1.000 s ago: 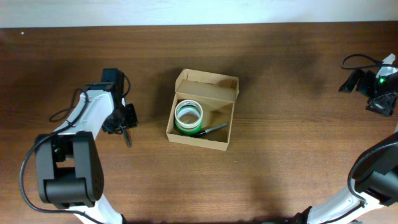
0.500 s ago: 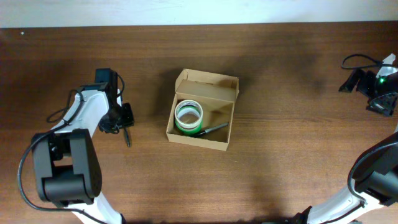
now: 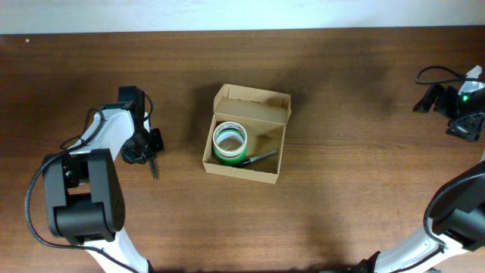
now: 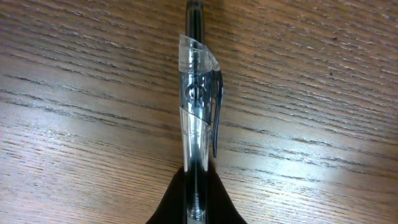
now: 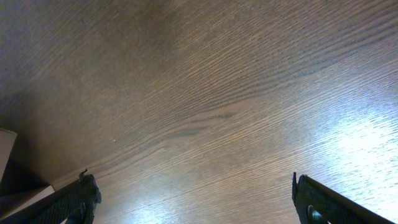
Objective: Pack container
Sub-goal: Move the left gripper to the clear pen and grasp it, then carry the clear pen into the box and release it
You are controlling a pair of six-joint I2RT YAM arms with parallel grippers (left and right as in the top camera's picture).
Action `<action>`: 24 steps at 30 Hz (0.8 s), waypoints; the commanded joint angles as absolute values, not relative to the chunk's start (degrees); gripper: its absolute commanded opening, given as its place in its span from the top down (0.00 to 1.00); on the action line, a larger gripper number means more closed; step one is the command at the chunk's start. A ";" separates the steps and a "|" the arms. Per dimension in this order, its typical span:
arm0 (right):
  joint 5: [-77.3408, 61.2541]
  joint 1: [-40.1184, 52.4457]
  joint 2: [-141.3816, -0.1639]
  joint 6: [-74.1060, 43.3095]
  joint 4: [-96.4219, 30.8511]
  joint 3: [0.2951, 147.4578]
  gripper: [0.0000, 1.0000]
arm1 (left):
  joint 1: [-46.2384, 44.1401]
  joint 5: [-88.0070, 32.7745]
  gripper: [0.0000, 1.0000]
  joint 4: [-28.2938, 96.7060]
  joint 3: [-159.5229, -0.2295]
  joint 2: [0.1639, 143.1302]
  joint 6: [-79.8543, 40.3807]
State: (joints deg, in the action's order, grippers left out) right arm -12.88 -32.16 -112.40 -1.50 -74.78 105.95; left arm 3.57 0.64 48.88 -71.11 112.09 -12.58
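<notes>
The container [image 3: 246, 171] is a small tan cardboard box with its flap lid open, at the table's middle. Inside lie a white and green tape roll [image 3: 229, 142] and a dark pen [image 3: 263, 157]. My left gripper [image 3: 151, 155] is left of the box, shut on a clear-barrelled pen [image 4: 198, 106] with a blue clip; the pen points out over the wood [image 3: 154, 170]. My right gripper [image 5: 193, 199] is open and empty over bare wood, and it sits at the far right edge of the table [image 3: 462, 121].
The wooden table [image 3: 348, 197] runs under everything. A black cable [image 3: 436, 72] lies by the right arm. A corner of the box [image 5: 6, 146] shows at the left edge of the right wrist view.
My left gripper with the pen has stayed in about the same place, left of the box. The right arm and the box have not moved.
</notes>
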 commanded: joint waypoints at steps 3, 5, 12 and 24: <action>-12.16 -31.90 -112.46 -1.58 -74.78 106.00 0.01 | 3.49 -1.41 0.98 51.03 -73.30 112.29 -4.64; -12.16 -31.90 -112.46 -1.58 -74.78 106.00 0.01 | 3.49 -1.80 0.98 52.53 -77.06 110.32 -0.19; -12.16 -31.90 -112.46 -1.58 -74.76 105.97 0.01 | 3.03 -10.17 0.98 58.13 -100.90 101.86 18.52; -12.16 -31.90 -112.46 -1.58 -74.78 106.00 0.01 | -14.92 -16.45 0.98 71.70 -114.39 96.92 54.52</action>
State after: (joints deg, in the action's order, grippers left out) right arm -12.91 -32.16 -112.40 -1.48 -74.81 105.95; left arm -9.63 -14.37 67.79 -116.11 93.19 38.87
